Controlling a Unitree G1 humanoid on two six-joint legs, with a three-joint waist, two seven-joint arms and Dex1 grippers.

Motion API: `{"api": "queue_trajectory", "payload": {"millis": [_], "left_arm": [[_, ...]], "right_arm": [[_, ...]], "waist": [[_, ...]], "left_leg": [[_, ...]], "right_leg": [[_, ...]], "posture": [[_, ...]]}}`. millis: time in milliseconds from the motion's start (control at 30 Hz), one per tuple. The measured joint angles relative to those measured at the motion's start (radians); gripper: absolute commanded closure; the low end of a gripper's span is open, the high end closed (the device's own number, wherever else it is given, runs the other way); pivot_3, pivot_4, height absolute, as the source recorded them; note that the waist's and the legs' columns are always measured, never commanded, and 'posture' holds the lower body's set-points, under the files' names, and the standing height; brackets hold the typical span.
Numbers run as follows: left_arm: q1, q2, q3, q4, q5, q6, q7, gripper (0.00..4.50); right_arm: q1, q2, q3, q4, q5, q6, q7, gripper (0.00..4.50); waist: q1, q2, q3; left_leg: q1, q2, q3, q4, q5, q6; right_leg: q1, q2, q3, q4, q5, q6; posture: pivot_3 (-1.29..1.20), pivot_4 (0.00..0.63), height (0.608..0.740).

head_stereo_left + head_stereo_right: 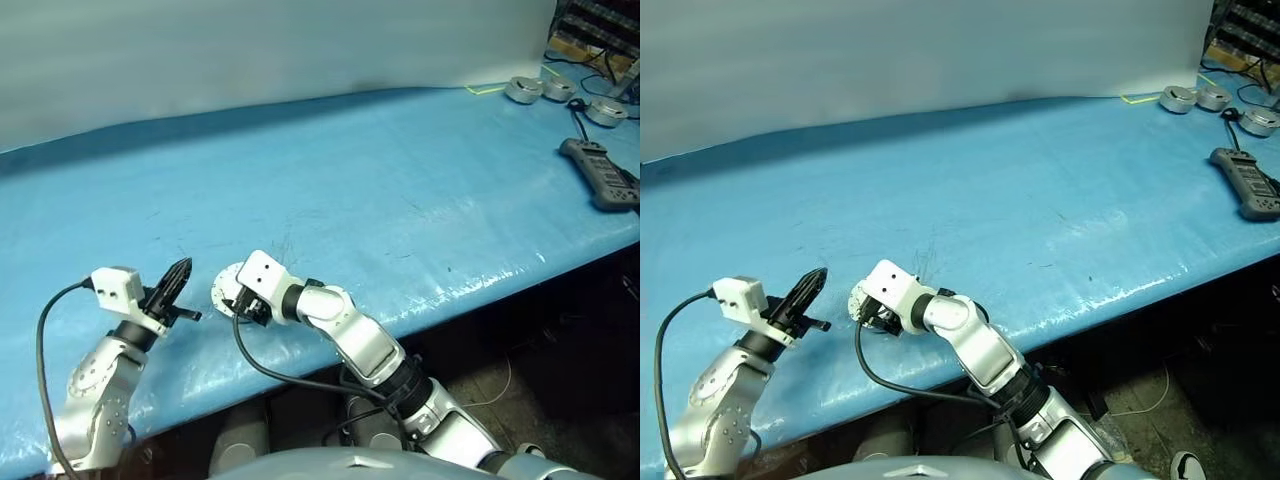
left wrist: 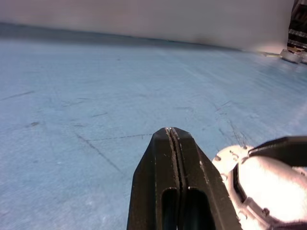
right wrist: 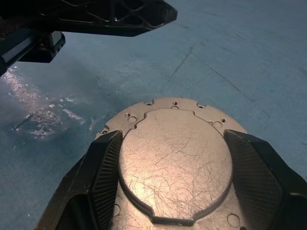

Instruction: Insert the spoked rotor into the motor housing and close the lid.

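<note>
A: Right gripper (image 3: pixel 175 163) first. Jaws set wide, one finger on each side of a round silver-grey disc, plain scratched face up with small holes round its rim. Pads at the edge; looks like a grip.

B: The lid (image 1: pixel 226 290)?

A: Likely, held just above the table; no motor housing shows underneath. It is over the blue table (image 1: pixel 400 200) near the front edge.

B: Left gripper (image 1: pixel 174 284)?

A: Fingers pressed together, holding nothing, raised just beside the disc.

B: Step?

A: Lid held, not yet on the housing. Next move needs the lid square and pressed flat before the right lets go.

B: Beyond?

A: Silver pucks (image 1: pixel 560 92) and a black handset (image 1: pixel 603 174), well apart, far corner.
</note>
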Motion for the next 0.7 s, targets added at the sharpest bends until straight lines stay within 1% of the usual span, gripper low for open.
{"api": "queue_trajectory", "payload": {"millis": [167,267,467,567,700], "left_arm": [[-0.084,0.084,-0.022,-0.003,-0.059,0.25,-0.002,4.5],[-0.126,0.139,-0.028,0.001,-0.076,0.343,-0.034,4.5],[-0.153,0.209,-0.035,0.001,-0.083,0.428,-0.124,4.5],[-0.153,0.25,-0.059,0.0,-0.043,0.447,-0.144,4.5],[-0.151,0.26,-0.068,-0.009,-0.008,0.447,-0.16,4.5]], "right_arm": [[0.0,0.002,-0.004,0.006,0.0,-0.003,0.0,1.46],[0.0,0.002,-0.005,0.011,0.001,-0.007,0.0,1.46],[0.0,0.002,-0.005,0.016,0.004,-0.012,0.0,1.46],[-0.001,0.003,-0.006,0.019,0.005,-0.014,0.0,1.46],[-0.001,0.006,-0.009,0.022,0.006,-0.014,0.0,1.46]], "waist": [[-0.001,0.0,0.0],[-0.001,0.0,0.0],[-0.001,0.0,0.0],[-0.001,0.0,0.0],[-0.001,0.001,0.0]], "left_leg": [[0.0,0.0,-0.001,0.0,0.0,0.0],[0.0,0.0,-0.001,0.0,0.0,0.0],[0.0,0.0,-0.001,-0.001,0.0,0.0],[0.001,0.0,-0.001,0.0,0.0,0.0],[0.002,0.0,-0.001,-0.001,0.0,0.0]], "right_leg": [[0.0,0.001,0.0,0.0,0.0,0.0],[0.0,0.001,0.0,0.001,0.0,-0.001],[0.0,0.001,0.0,0.001,-0.001,-0.001],[0.0,0.001,0.0,0.001,-0.001,-0.001],[0.0,0.001,0.0,0.001,-0.001,-0.001]], "posture": [[0.0,0.15,0.74],[0.0,0.15,0.74],[0.0,0.15,0.74],[0.0,0.15,0.74],[0.0,0.15,0.74]]}}
